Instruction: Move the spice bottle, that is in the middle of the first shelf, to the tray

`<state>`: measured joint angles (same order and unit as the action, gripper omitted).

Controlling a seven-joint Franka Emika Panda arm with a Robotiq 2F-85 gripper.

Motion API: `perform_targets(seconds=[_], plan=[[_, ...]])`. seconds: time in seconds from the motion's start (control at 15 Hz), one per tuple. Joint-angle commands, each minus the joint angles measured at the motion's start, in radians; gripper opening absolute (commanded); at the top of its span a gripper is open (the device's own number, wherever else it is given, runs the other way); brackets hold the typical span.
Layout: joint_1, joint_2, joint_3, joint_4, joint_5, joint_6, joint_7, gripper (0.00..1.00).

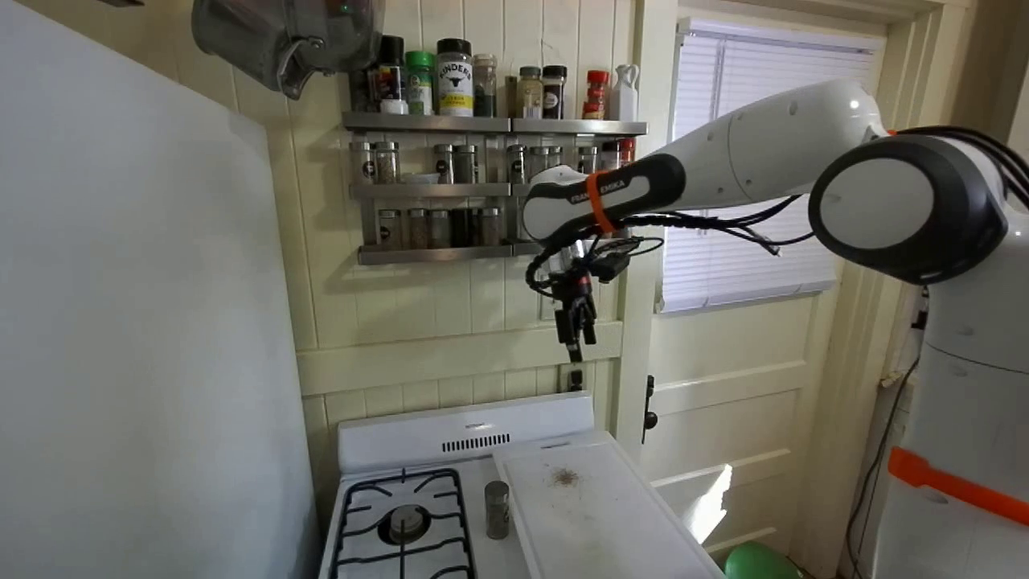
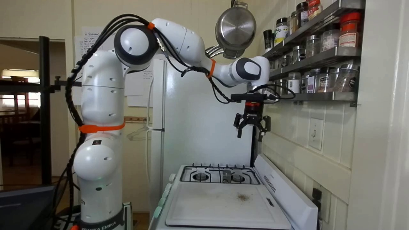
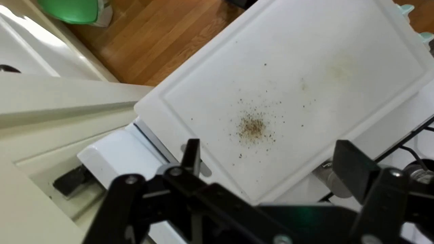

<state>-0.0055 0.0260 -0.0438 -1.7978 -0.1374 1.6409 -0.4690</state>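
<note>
In an exterior view, the gripper [image 1: 576,344] is held in the air, lower than the shelves [image 1: 434,256]; well below it, the jar [image 1: 498,515] is seen upright on the stove [image 1: 480,482], between the grate [image 1: 403,552] and the tray [image 1: 611,523]. In an exterior view, the fingers [image 2: 239,133] are shown spread apart, and the jar is seen far beneath them, just past the tray's far edge. In the wrist view, brown specks [image 3: 252,128] on the tray are framed by the parted fingers; the jar is partly hidden by the finger at frame right, and whether the tray is touched by it cannot be told.
</note>
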Motion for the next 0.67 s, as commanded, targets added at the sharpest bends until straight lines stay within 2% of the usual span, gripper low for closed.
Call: perform_targets(seconds=[0.0,0.07,0.13,0.6], plan=[[0.031,0.090,0.051,0.123,-0.041,-0.021,0.106,1.00],[0.036,0.102,0.061,0.128,-0.040,-0.014,0.123,1.00],[0.021,0.059,0.056,0.080,-0.023,-0.003,0.084,1.00],[0.017,0.069,0.059,0.091,-0.024,-0.003,0.091,1.00]])
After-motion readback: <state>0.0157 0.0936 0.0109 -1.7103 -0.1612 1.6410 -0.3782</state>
